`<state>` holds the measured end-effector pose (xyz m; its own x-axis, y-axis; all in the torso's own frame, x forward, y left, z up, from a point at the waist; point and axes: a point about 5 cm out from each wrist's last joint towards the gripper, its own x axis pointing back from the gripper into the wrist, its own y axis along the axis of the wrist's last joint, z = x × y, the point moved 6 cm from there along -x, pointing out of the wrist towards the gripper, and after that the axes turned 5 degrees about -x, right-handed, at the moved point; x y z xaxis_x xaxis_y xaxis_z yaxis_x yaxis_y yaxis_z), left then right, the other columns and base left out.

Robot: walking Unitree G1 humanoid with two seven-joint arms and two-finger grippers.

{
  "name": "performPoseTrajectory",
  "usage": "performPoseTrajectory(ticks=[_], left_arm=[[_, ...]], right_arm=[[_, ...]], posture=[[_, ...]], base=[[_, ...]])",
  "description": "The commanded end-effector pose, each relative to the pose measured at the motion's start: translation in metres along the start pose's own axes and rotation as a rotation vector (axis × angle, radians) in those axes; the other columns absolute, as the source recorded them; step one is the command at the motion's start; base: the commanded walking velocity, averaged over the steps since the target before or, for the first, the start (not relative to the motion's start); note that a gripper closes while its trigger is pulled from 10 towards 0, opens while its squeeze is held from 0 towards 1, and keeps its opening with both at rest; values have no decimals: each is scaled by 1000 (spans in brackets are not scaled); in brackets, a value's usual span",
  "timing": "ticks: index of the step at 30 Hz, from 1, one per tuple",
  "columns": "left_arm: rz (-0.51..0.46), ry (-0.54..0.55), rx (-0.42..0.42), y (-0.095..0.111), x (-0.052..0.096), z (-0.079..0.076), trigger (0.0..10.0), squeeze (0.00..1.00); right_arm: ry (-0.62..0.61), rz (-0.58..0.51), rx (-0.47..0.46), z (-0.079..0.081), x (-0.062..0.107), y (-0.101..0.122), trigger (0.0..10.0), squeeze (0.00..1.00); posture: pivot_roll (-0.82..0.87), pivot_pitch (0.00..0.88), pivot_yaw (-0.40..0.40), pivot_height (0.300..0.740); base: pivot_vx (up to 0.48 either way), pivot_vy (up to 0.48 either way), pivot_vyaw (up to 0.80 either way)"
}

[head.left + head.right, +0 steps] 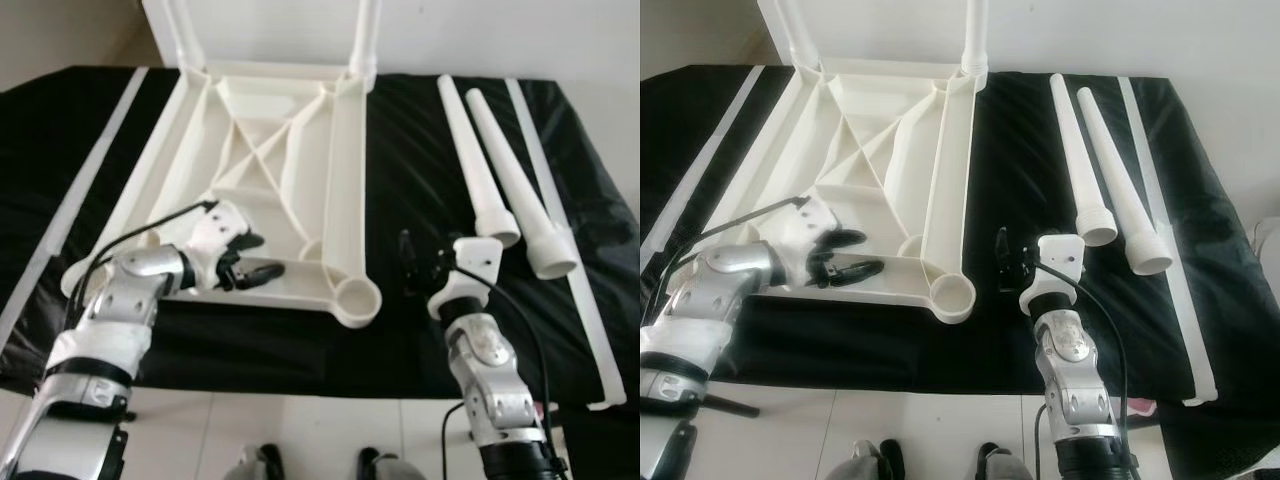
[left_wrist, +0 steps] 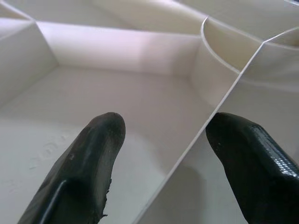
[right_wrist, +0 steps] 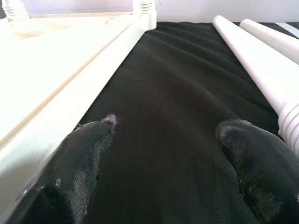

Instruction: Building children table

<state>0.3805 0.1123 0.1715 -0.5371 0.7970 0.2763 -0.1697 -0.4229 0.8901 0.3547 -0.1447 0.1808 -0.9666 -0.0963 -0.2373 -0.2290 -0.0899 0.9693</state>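
now, upturned white tabletop (image 1: pixel 270 150) on a black-covered bench (image 1: pixel 410 180), ribs up, two legs already standing at its far corners.

left tool (image 1: pixel 250 262) at 8 o'clock, fingers spread either side of a thin rib (image 2: pixel 196 140) inside the near edge, not clamped on it. right tool (image 1: pixel 415 262) at 5 o'clock, released, above bare cloth between the tabletop and two loose white legs (image 1: pixel 500 165) at 2 o'clock.
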Motion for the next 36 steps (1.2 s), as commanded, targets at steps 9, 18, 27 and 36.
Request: performPoseTrajectory(ticks=[9,18,27,36], left_arm=[[68,-32,-13,-15,0,-7,10000,0],[114,-19,-73,-21,1,-4,0,0],[173,-17,-110,-28,2,-1,7686,0],[191,-1,-126,-31,3,5,3686,0]], right_arm=[[-3,10,2,0,2,-4,10000,0],[-6,10,1,0,2,-4,10000,0],[-6,9,-1,1,2,-4,10000,0],[-10,9,-3,1,4,-5,10000,0]], posture=[[-74,209,40,740],[-76,209,40,740],[-78,203,45,740],[-82,201,46,740]], base=[[0,0,0],[0,0,0],[0,0,0],[0,0,0]])
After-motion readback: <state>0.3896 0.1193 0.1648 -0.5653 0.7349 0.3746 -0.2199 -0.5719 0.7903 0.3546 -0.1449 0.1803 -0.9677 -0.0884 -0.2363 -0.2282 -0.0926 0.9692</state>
